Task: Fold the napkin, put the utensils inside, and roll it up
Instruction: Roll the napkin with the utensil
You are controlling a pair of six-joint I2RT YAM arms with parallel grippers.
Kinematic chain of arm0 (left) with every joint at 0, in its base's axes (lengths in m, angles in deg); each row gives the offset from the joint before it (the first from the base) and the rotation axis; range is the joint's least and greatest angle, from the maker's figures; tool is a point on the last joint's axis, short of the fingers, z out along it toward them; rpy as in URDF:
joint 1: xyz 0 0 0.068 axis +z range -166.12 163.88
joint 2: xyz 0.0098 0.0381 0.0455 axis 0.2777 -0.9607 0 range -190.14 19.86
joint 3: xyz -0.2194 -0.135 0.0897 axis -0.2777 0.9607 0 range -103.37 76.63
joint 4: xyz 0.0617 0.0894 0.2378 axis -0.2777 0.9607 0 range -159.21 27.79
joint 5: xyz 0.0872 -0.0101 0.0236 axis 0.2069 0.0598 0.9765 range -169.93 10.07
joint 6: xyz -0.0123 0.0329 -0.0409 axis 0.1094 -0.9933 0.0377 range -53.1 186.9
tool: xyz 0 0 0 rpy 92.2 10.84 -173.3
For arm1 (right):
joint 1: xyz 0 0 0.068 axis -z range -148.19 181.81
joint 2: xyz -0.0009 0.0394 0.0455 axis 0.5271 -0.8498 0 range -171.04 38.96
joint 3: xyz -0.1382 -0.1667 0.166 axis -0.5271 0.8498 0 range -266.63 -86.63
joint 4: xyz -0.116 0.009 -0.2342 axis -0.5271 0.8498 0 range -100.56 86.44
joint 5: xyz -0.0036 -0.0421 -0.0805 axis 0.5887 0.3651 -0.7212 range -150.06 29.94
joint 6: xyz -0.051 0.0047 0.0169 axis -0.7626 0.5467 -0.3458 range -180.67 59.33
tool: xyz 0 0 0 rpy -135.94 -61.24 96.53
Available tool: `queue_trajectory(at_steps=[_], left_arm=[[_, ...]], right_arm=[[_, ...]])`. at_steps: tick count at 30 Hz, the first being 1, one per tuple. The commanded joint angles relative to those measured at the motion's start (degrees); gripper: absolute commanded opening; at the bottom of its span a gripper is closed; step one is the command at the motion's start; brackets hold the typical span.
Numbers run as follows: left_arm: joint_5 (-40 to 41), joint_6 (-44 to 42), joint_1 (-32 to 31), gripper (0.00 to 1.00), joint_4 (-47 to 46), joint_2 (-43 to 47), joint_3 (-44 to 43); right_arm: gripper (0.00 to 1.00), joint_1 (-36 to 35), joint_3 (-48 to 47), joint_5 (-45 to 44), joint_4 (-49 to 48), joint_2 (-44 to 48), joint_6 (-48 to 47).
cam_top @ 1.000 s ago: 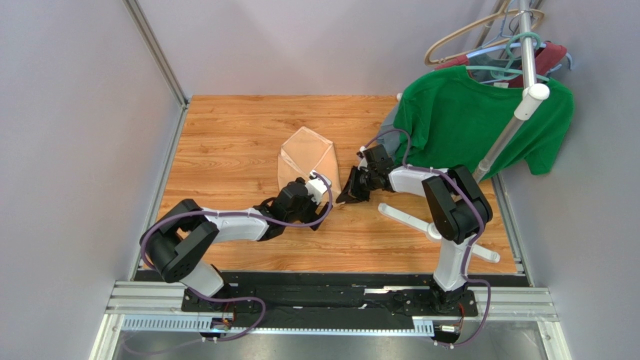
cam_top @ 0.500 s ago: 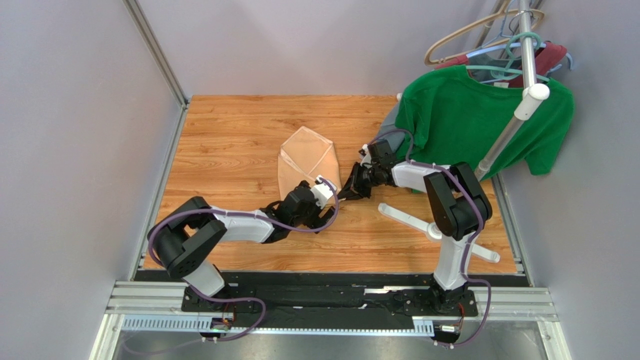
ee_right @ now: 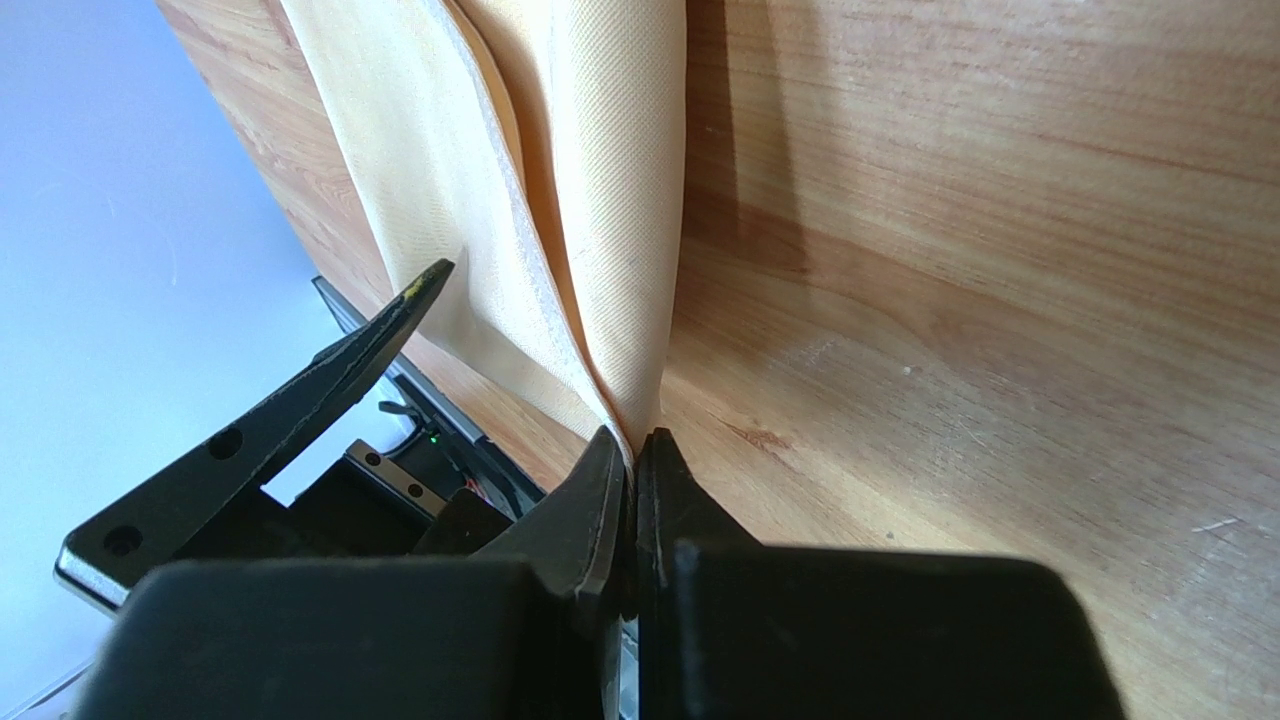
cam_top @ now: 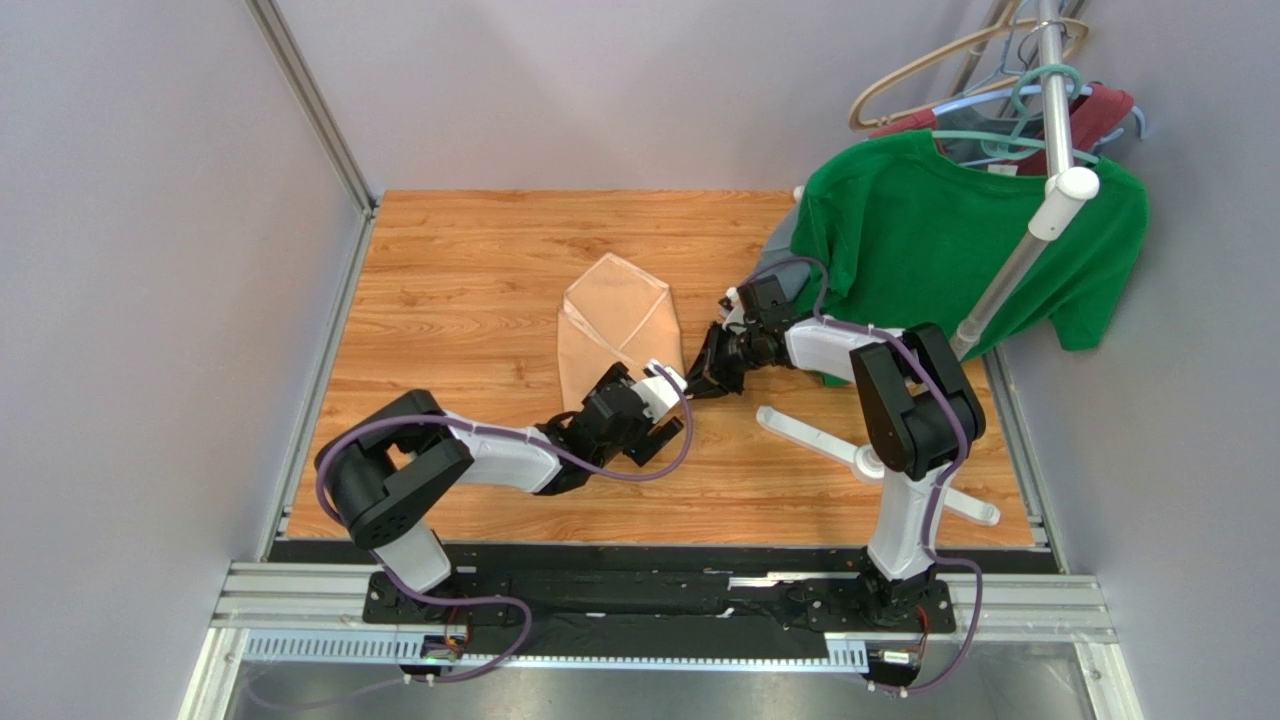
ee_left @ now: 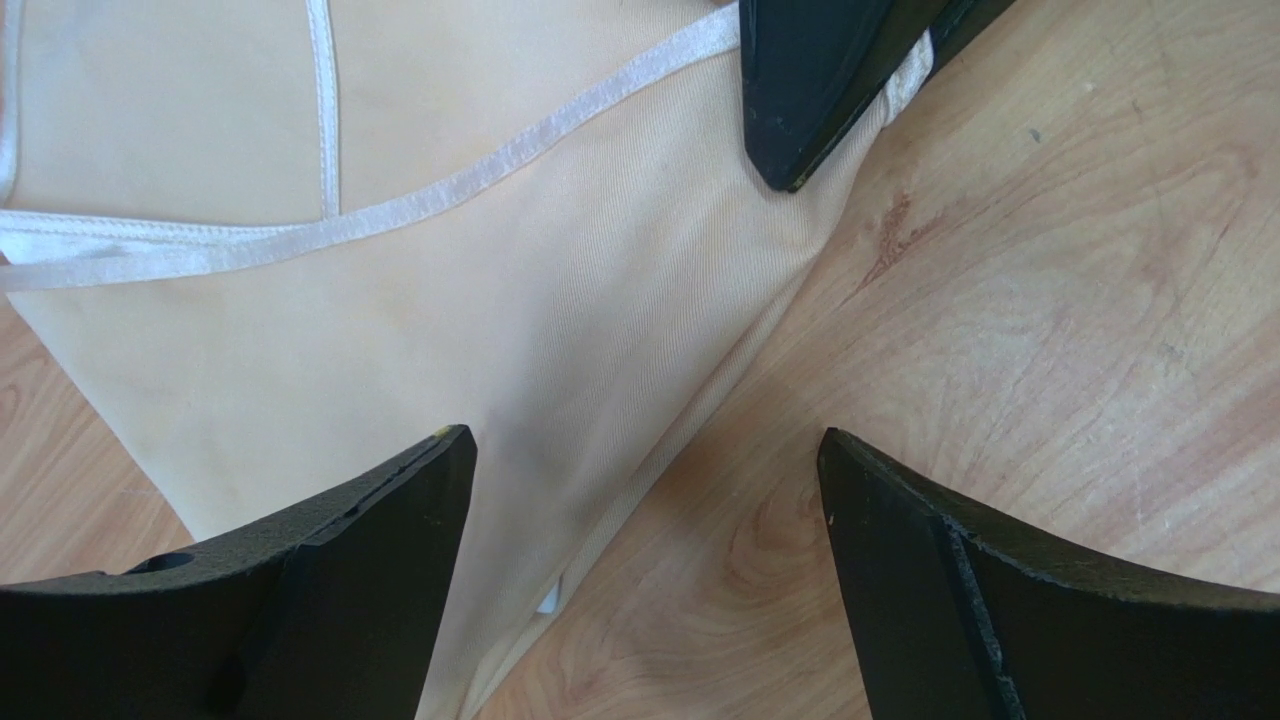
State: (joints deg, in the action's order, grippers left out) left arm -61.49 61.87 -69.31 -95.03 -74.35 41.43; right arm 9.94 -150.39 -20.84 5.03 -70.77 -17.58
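Peach-tan and limp, the napkin (ee_left: 496, 300) probably handles best by its hemmed edge, which the right gripper (ee_right: 634, 450) pinches; the left gripper (ee_left: 646, 450) stands spread.

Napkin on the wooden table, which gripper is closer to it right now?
The right gripper: its fingers are shut on the napkin's near corner. The left gripper hovers open over that same corner, gripping nothing.

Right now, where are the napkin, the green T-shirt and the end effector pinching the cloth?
napkin (cam_top: 613, 308), top view, middle of the folded cloth.
green T-shirt (cam_top: 902, 248), top view, its chest area.
right end effector (ee_right: 633, 444), right wrist view, between its fingertips, shut on the napkin's corner.
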Motion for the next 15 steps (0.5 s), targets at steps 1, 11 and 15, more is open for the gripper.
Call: queue_trajectory(at_steps=[1, 11, 15], left_arm=[[4.33, -2.61, -0.95, 0.94, -2.83, -2.63, -2.33], [6.52, -2.96, -1.48, 0.88, -2.30, -4.75, -3.21], [6.61, -2.52, -1.57, 0.79, -2.13, -5.45, -3.12]], right_arm=[[0.00, 0.42, -1.89, 2.00, 0.05, -0.48, 0.15], [0.00, 1.39, -2.15, 4.54, -0.65, -0.74, 1.47], [0.00, 1.83, -2.15, 5.51, -0.92, -1.18, 2.00]])
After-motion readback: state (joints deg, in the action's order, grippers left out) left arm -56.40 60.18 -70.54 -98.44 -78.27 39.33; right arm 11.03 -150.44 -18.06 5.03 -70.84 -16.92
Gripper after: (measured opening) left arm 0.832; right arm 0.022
